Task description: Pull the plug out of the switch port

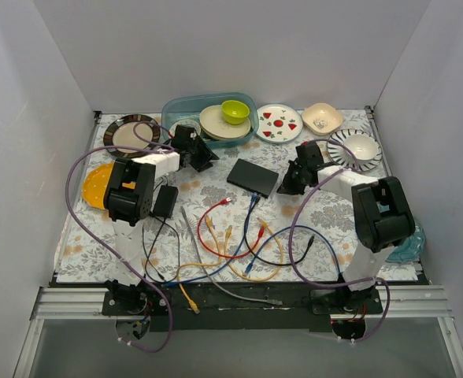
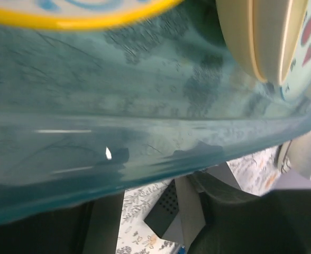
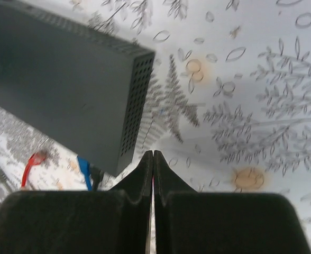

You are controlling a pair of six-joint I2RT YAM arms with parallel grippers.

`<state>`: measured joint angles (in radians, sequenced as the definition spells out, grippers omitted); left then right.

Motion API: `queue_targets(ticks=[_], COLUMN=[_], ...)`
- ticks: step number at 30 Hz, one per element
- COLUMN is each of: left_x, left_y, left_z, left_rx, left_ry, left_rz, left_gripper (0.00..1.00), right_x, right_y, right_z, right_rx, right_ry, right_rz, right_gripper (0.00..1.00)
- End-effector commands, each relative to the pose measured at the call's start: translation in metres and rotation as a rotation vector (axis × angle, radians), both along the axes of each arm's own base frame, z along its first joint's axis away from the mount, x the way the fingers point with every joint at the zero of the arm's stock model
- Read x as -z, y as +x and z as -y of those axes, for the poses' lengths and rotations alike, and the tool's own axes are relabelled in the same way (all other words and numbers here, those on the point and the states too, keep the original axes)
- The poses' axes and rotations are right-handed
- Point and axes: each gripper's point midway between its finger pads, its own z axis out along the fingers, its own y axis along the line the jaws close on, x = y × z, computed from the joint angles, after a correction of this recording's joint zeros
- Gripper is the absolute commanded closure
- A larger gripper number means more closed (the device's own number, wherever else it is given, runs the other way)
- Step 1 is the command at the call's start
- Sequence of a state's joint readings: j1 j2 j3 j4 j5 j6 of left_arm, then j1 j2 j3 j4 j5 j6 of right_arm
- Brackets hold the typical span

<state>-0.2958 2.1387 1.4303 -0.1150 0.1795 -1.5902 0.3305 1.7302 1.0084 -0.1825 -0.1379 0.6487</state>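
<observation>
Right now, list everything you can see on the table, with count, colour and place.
switch: one, black, centre
cables: several, red, yellow, blue, grey, black, in front of the switch
adapter block: one, black, left of cables
tub: one, teal, far centre, holding beige plates and a lime bowl
loose plates: four, brown-rimmed, yellow, red-patterned, striped, along left and far edges
bowls: two, beige and white, far right
dish: one, teal, right edge
left gripper: one, black, open, by the tub
right gripper: one, black, shut, beside the switch
</observation>
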Motion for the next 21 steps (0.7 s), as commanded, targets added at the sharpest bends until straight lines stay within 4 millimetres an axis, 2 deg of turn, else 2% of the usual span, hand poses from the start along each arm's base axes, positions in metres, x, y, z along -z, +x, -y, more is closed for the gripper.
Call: queue_targets(ticks=[1, 3, 4, 8, 9, 12, 21], left_x=[0.017, 0.015, 0.014, 0.004, -0.006, -0.016, -0.028], left_y=[-0.039, -0.055, -0.062, -0.097, -0.098, -0.113, -0.141], left_z=[0.039, 0.048, 0.053, 0.066, 0.069, 0.078, 0.084], left_rx=[0.153, 0.194, 0.212, 0.286, 0.295, 0.338, 0.337], left_ry=[-0.087, -0.131, -0.155, -0.270, -0.289, -0.325, -0.327], left_rz=[-0.084, -0.076, -0.081, -0.060, -0.039, -0.021, -0.020], left_gripper=[0.62, 0.62, 0.62, 0.63, 0.64, 0.65, 0.65], right_x=[0.022, 0.023, 0.030, 0.031, 0.027, 0.026, 0.023], right_y=[0.012, 0.021, 0.021, 0.031, 0.035, 0.040, 0.036], right_z=[-0.003, -0.007, -0.008, -0.014, -0.016, -0.020, -0.014], right_rx=[0.007, 0.000, -0.005, -0.023, -0.033, -0.050, -0.057], right_ry=[-0.016, -0.011, -0.017, -0.004, 0.003, 0.013, -0.011], right_rz=[-0.081, -0.085, -0.106, -0.089, -0.075, -0.069, -0.058], right_gripper=[0.99, 0.99, 0.99, 0.99, 0.99, 0.99, 0.99])
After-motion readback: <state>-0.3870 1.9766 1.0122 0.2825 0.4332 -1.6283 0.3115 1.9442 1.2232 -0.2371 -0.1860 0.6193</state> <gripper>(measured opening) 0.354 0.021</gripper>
